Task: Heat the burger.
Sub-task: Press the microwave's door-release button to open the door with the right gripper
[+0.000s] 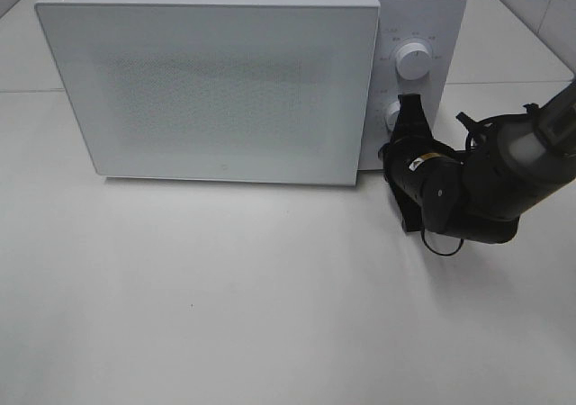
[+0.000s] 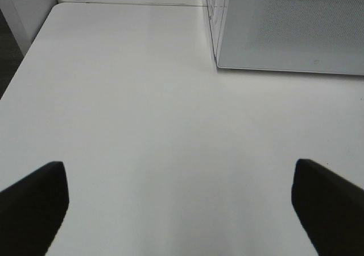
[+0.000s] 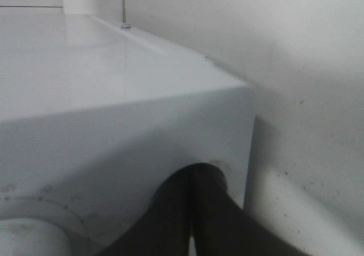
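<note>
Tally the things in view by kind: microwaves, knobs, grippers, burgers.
microwave: 1
knobs: 2, the upper knob and the lower knob
grippers: 2, the left gripper and the right gripper
burger: 0 in view
Total: 5

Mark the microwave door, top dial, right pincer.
White rectangular microwave door (image 1: 216, 90), exterior high view, panel centre.
Round white upper dial (image 1: 413, 61), exterior high view, front face.
Black right pincer (image 3: 191, 179), right wrist view, between closed fingertips.
</note>
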You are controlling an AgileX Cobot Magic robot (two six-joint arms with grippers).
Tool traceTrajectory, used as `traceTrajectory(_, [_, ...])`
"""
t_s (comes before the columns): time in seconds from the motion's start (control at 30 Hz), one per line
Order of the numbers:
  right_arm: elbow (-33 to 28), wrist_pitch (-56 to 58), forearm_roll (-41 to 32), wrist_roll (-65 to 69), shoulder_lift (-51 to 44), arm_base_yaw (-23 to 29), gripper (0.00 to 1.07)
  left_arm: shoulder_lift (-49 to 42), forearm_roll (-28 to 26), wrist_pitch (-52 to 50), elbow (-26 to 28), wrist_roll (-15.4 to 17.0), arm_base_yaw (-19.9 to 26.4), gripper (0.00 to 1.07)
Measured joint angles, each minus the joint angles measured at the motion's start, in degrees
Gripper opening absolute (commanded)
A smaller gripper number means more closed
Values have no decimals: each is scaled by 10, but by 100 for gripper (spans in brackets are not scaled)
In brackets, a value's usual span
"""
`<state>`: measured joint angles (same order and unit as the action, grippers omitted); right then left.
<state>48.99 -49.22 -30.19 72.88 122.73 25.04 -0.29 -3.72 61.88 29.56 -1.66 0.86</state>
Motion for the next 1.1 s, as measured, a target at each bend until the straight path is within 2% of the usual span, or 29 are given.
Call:
traceTrajectory(0.13, [15, 54, 6, -7, -3, -9, 0, 0, 0, 0, 0, 0, 0, 100])
traceTrajectory(0.43, [14, 61, 13, 2, -7, -11, 0, 0, 0, 0, 0, 0, 0, 100])
traceTrajectory(0.6, [-14, -3, 49, 43, -7, -9, 0, 0, 0, 0, 0, 0, 0, 100])
traceTrajectory(0.8, [-22, -22, 61, 78, -7, -2, 0, 0, 0, 0, 0, 0, 0, 100])
traceTrajectory(0.97, [-37, -28, 92, 117, -15, -2, 0, 0, 0, 0, 0, 0, 0, 100])
traceTrajectory(1.1, [-58, -3, 151, 128, -49, -2, 0, 0, 0, 0, 0, 0, 0, 100])
